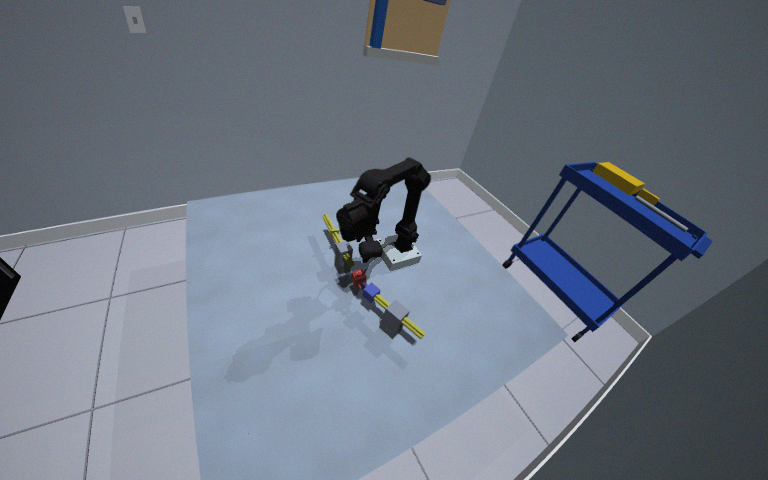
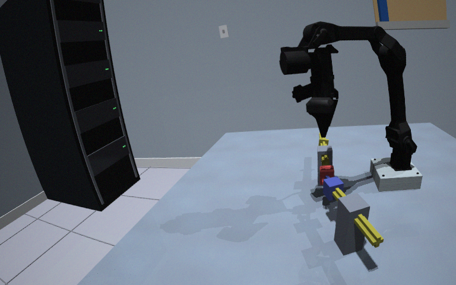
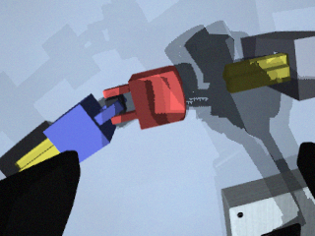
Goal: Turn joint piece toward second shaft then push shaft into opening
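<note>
The red joint piece [image 1: 358,278] [image 2: 326,173] [image 3: 159,97] is hinged to a blue piece [image 1: 370,292] [image 2: 332,186] [image 3: 79,129] on the first yellow shaft [image 1: 415,327] [image 2: 369,230] [image 3: 34,154], in its grey block [image 1: 394,318] [image 2: 351,223]. Its open side faces the end of the second yellow shaft [image 1: 331,227] [image 3: 256,73], roughly in line with it, with a gap between. That shaft passes through the second grey block [image 2: 324,149] [image 3: 306,61]. My gripper [image 2: 323,135] [image 3: 193,159] is open and empty above the second shaft and block, off the red piece.
The arm's pale base [image 1: 403,257] [image 2: 399,181] [image 3: 261,211] stands to the right of the shafts. All stand on a light blue mat [image 1: 254,271] [image 2: 201,187]. A blue cart [image 1: 566,277] and a black rack [image 2: 29,100] stand off the mat.
</note>
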`<act>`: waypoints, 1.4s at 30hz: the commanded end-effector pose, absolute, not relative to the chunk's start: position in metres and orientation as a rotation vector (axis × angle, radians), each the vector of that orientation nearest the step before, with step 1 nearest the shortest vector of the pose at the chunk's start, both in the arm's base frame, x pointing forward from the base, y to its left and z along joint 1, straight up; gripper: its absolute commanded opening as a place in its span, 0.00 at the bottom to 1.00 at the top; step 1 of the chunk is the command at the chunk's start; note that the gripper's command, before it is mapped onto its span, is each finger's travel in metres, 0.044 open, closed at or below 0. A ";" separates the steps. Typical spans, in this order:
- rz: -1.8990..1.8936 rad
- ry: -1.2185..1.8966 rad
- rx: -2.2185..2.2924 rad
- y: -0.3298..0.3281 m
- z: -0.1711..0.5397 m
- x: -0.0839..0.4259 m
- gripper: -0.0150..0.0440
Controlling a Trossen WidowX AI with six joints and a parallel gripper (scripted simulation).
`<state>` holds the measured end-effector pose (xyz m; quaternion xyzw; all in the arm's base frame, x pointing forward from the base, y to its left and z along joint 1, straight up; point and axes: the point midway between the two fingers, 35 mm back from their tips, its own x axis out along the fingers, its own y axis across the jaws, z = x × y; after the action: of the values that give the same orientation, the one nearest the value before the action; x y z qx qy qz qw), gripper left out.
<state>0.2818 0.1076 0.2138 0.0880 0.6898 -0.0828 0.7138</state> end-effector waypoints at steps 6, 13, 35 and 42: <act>-0.203 1.537 0.238 0.104 0.213 0.282 1.00; -0.314 1.566 0.461 0.090 0.201 0.284 1.00; -0.680 1.586 1.163 0.043 0.171 0.284 1.00; -0.802 1.568 1.402 0.029 0.163 0.282 1.00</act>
<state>0.2844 0.0335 0.1678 0.5354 0.6376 -0.3068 0.4613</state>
